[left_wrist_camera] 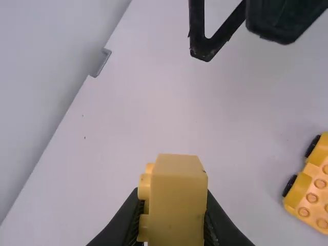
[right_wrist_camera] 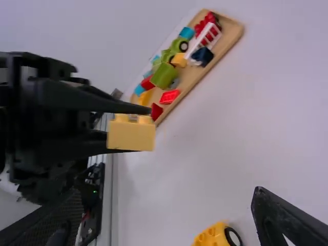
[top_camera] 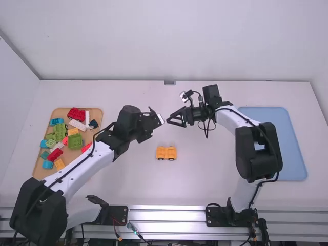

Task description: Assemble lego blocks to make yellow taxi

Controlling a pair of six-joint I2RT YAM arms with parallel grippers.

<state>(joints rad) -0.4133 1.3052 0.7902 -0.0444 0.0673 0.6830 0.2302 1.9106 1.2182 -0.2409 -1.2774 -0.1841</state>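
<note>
Left gripper (top_camera: pixel 158 119) around one yellow block (left_wrist_camera: pixel 177 205), one wheeled base (top_camera: pixel 166 152) apart

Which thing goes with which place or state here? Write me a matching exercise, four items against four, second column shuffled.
1. left gripper
2. right gripper
3. wheeled toy base
4. blue tray

A. near the middle of the table
B. open, holding nothing
C. at the table's right side
D. shut on a yellow block

Right pairs: 1-D, 2-B, 3-A, 4-C
</note>
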